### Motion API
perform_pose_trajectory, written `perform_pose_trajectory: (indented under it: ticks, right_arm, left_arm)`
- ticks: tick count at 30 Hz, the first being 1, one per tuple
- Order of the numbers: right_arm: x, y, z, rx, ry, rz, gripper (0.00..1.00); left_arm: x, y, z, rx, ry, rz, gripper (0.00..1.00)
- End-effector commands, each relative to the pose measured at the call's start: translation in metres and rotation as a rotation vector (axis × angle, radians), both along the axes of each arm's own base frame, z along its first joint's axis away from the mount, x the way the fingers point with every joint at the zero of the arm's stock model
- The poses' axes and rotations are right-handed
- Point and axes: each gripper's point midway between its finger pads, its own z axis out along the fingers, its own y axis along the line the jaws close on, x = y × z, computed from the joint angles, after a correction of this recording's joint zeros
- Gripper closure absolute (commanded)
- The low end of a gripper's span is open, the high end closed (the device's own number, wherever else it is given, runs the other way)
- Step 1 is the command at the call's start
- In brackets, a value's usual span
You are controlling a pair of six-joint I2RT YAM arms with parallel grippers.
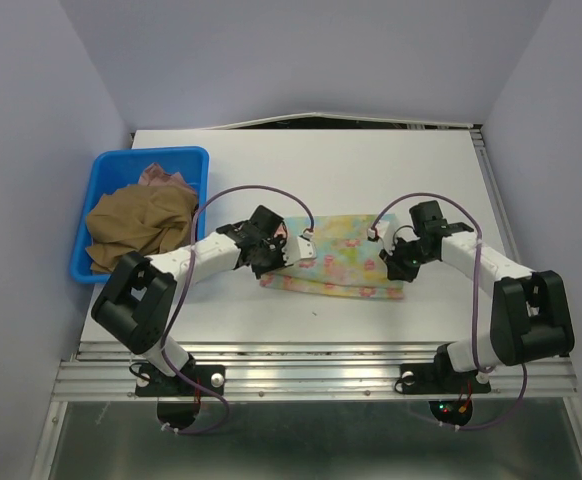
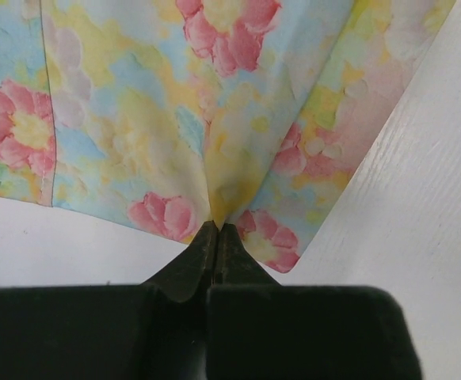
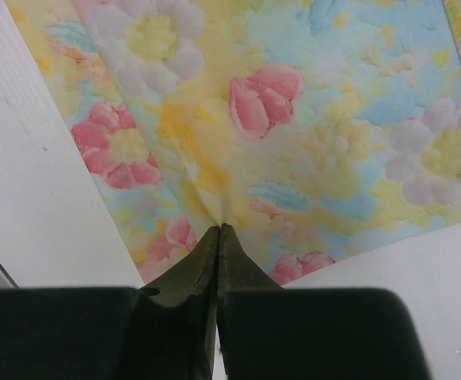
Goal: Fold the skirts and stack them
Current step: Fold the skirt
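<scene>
Near the middle of the overhead frame, the floral skirt (image 1: 346, 262) lies on the white counter (image 1: 371, 170). It is pastel yellow and blue with pink flowers, and layered edges show along its lower side. The left hand (image 1: 293, 250) sits at its left end and the right hand (image 1: 386, 258) at its right end. From above, both sets of fingertips are hidden beneath the wrists, so the grip is hard to make out there.

The wrist views settle it. The left hand's dark fingers (image 2: 195, 261) are pressed together with a pucker of flowered cloth pinched at their tips. The right hand's fingers (image 3: 191, 269) are closed the same way on a gathered fold. Each wrist view cuts the skirt off at the top of the frame and shows only a strip of bare counter beside it.

At the left of the overhead frame, a blue bin (image 1: 151, 155) holds the crumpled brown skirt (image 1: 136, 222). The dusty pink skirt (image 1: 163, 178) is mostly buried behind it, with only a small patch showing near the bin's upper rim. The bin and its contents show only from overhead.
</scene>
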Motion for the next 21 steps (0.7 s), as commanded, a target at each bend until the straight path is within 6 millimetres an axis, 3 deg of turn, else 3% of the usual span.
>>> perform_pose_trajectory:
  ticks: [1,9,12,15,21]
  right_arm:
    - [0.004,0.002,0.008,-0.006,-0.034,0.04,0.99]
    - [0.002,-0.003,0.044,-0.019,-0.149,0.089,0.99]
    - [-0.005,-0.012,0.049,-0.068,-0.207,0.124,0.99]
    - [-0.016,-0.019,0.041,-0.102,-0.222,0.175,0.99]
    - [-0.034,-0.029,0.006,-0.144,-0.211,0.198,0.99]
  left_arm:
    - [0.001,-0.007,0.015,-0.014,-0.021,-0.008,1.0]
    - [-0.006,-0.007,0.042,-0.037,-0.077,0.009,1.0]
    - [-0.011,-0.003,0.039,-0.021,-0.093,0.019,1.0]
    - [-0.024,0.004,0.022,0.021,-0.077,0.002,1.0]
    - [-0.053,-0.005,-0.005,0.056,-0.051,-0.072,1.0]
